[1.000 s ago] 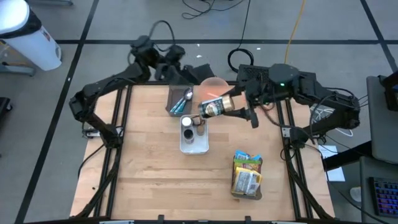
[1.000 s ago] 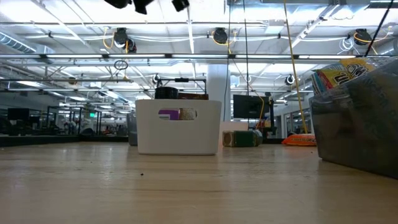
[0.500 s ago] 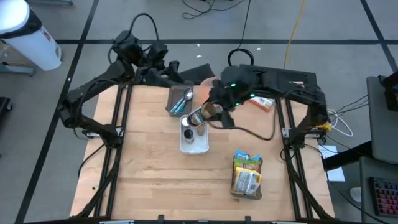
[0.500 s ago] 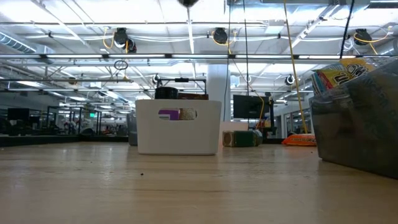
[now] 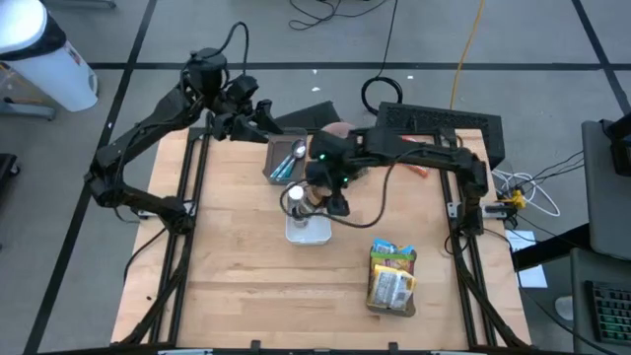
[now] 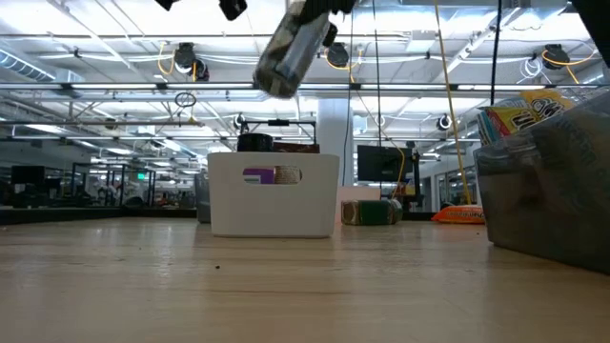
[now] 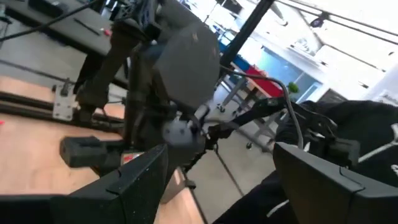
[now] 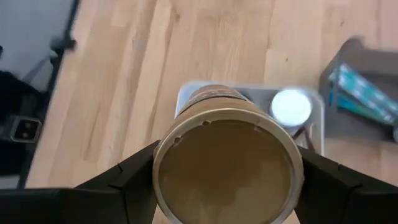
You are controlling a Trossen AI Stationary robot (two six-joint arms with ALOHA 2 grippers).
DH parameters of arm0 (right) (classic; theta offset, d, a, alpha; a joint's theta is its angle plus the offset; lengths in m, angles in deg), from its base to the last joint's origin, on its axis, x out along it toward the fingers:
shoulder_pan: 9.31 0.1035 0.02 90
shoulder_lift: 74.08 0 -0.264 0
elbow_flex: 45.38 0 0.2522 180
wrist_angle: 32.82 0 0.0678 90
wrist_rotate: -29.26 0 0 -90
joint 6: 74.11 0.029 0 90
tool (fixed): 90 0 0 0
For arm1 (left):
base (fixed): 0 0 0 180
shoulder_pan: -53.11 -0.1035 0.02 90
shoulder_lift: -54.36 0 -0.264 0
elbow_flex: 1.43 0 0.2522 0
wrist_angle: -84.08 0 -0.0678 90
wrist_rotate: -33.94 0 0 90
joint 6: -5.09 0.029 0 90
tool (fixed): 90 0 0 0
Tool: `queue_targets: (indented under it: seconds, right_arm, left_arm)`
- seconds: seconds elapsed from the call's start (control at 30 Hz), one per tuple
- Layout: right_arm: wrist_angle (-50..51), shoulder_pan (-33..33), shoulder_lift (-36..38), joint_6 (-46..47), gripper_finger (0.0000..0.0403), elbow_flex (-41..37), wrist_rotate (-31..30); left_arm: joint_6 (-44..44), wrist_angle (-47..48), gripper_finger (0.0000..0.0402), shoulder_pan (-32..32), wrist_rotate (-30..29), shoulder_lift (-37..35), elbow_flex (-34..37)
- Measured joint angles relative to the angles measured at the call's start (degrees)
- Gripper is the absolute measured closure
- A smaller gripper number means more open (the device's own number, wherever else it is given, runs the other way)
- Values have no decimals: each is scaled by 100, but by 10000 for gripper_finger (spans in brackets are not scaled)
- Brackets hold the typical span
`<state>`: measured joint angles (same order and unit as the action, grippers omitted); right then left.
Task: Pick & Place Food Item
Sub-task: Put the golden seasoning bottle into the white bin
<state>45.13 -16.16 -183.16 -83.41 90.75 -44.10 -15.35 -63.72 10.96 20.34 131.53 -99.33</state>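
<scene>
While the right end effector (image 8: 227,180) grips a jar (image 8: 225,163), the white bin (image 5: 308,229) below holds two jars.

The table (image 5: 237,256) is showing pale wood with visible grain and a soft satin sheen; the white bin (image 6: 274,195) is looking like smooth matt plastic; the jar (image 8: 227,163) is presenting a dull, tan base; the right tool (image 8: 227,177) is showing matt black fingers (image 8: 118,180); the snack bags (image 5: 392,276) are glinting like glossy printed film.
</scene>
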Motion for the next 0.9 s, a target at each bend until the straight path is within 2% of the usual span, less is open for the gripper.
queue_targets:
  seconds: [0.2, 0.3, 0.47, 0.9]
  right_arm:
    - [567, 169, -393, -152, 132, 0, -53]
    - [846, 302, -513, -241, 132, -1, -358]
    - [697, 431, -682, -230, 132, 0, -600]
    - [370, 469, -1111, -64, 132, 0, -636]
  left_arm:
    - [394, 457, 105, -163, -222, 0, 0]
    - [418, 557, 109, -272, -200, -2, 0]
    - [499, 601, 104, -416, -195, -2, 0]
    - [531, 625, 93, -438, -192, -2, 0]
